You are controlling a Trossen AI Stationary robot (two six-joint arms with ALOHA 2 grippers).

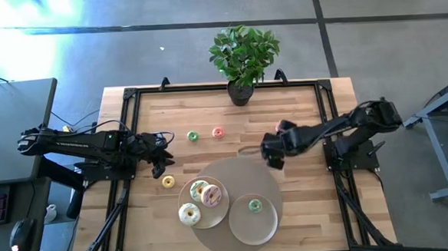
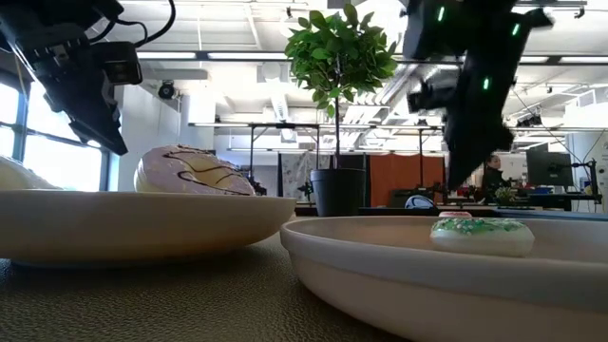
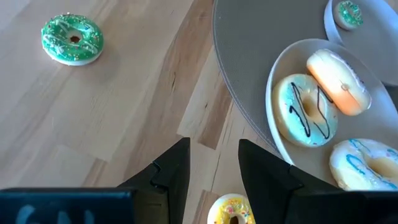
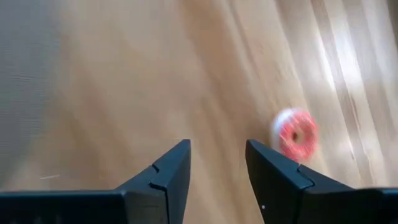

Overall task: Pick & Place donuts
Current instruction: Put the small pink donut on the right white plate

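Three larger donuts, one white-iced (image 1: 189,213), one pink (image 1: 211,194) and one green-white (image 1: 198,188), lie on the left beige plate (image 1: 217,214). A green mini donut (image 1: 254,206) lies on the right plate (image 1: 245,230). A yellow mini donut (image 1: 168,182) lies on the wood; my left gripper (image 1: 163,165) hovers open just beyond it, with the yellow donut (image 3: 231,210) showing below the open left gripper (image 3: 214,146). Green (image 1: 193,135) and pink (image 1: 218,132) mini donuts lie farther back. My right gripper (image 1: 272,157) is open above the wood, with a red mini donut (image 4: 295,134) beside the open right gripper (image 4: 217,146).
Both plates rest on a round grey-beige mat (image 1: 246,174) at the table's near middle. A potted plant (image 1: 240,90) stands at the far edge. A black frame (image 1: 130,100) runs round the tabletop. Bare wood lies between the two arms.
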